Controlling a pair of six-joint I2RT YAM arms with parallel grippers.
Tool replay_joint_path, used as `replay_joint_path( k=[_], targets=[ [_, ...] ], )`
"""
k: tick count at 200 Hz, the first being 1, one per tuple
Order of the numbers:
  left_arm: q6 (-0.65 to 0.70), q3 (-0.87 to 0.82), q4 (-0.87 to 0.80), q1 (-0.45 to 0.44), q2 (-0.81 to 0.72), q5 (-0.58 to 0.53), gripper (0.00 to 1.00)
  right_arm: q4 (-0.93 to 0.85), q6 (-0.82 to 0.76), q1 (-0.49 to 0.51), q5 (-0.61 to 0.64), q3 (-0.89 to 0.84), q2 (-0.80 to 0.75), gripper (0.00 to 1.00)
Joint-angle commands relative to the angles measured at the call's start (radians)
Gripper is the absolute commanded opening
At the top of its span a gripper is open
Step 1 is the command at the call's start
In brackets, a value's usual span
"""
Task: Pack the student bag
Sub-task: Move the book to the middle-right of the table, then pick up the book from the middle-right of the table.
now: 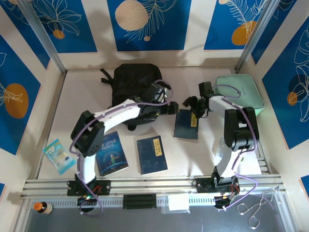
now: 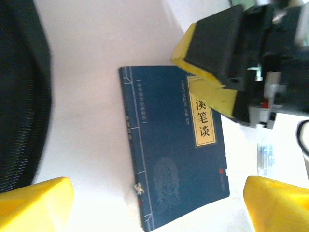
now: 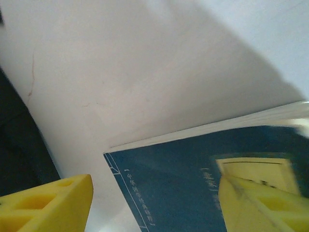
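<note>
Left claw (image 2: pixel 157 200), spread wide and empty, is hovering beside the black backpack (image 1: pixel 135 79), which is sitting at the tabletop's (image 1: pixel 87 96) far edge. Rightward, the dark blue book (image 2: pixel 174 150) is lying flat under the right claw (image 3: pixel 154 203), partly open and holding nothing; closing there is probably risking a skid, or the claws colliding.

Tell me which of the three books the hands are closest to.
The dark blue book farthest right, beside the backpack; the Little Prince book and the second blue book lie nearer the arm bases.
</note>
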Motion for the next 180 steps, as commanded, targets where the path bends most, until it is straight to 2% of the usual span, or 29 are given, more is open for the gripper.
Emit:
replay_joint_path(
  k=[1, 18, 42, 85, 180],
  targets=[
    [-0.047, 0.075, 0.006, -0.030, 0.085, 0.027, 0.86, -0.060, -0.101, -0.025, -0.038, -0.060, -0.106, 0.62],
    [-0.058, 0.128, -0.007, -0.044, 0.147, 0.035, 0.79, -0.134, -0.144, -0.026, 0.028, -0.093, -0.144, 0.52],
    [-0.073, 0.201, -0.065, -0.049, 0.219, 0.020, 0.71, -0.188, -0.185, -0.030, 0.108, -0.149, -0.188, 0.47],
    [-0.077, 0.260, -0.116, -0.048, 0.298, 0.012, 0.59, -0.217, -0.231, -0.055, 0.110, -0.161, -0.153, 0.29],
    [-0.065, 0.330, -0.169, -0.047, 0.383, 0.045, 0.51, -0.221, -0.231, -0.075, 0.077, -0.141, -0.062, 0.26]
  ],
)
